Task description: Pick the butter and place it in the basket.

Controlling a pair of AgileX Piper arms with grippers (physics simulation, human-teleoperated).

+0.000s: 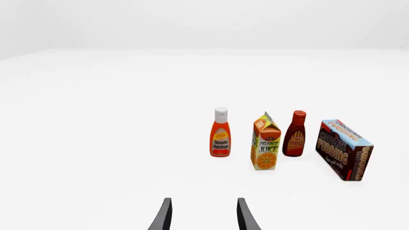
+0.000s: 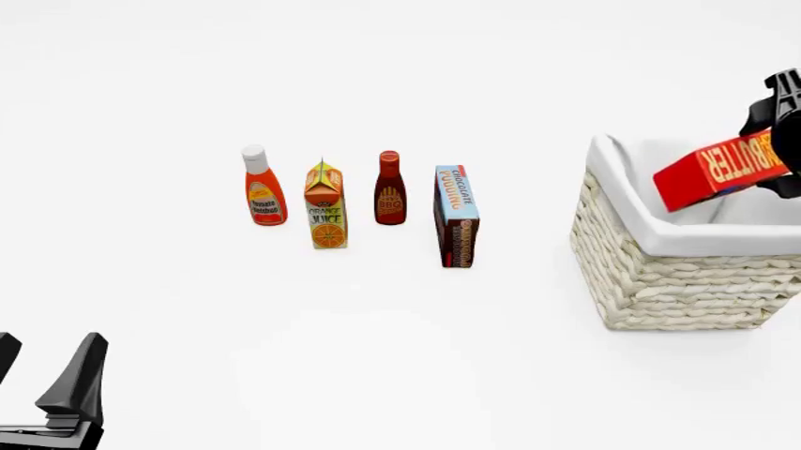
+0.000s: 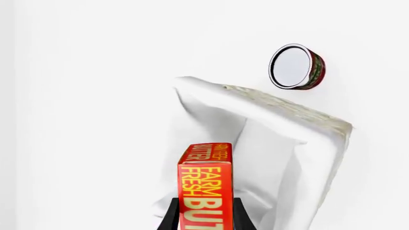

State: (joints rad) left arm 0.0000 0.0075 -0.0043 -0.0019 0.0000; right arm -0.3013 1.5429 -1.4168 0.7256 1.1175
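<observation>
White worktop (image 2: 375,356) spread wide, with the woven basket (image 2: 663,281) at about 3 o'clock in the front view, cloth-lined and apparently holding nothing yet. Picking done, by the look of it: butter (image 2: 719,169) clear of the worktop, tilted, clamped between the jaws of the right gripper (image 2: 782,150) and hanging above the basket's open mouth, not yet inside. Left to do, as judged: lower a little, release into the lining, pull the arm away. Pudding box (image 2: 457,216) standing toward 12 o'clock, well apart from the basket, then juice carton (image 2: 325,206), ketchup bottle (image 2: 263,187) and sauce bottle (image 2: 389,189) in a loose row toward 10 o'clock, none involved. Left gripper (image 2: 44,375) idle at 8 o'clock, jaws spread wide, holding nothing. Small round tin (image 3: 296,66) beyond the basket, seen from the right wrist only.
</observation>
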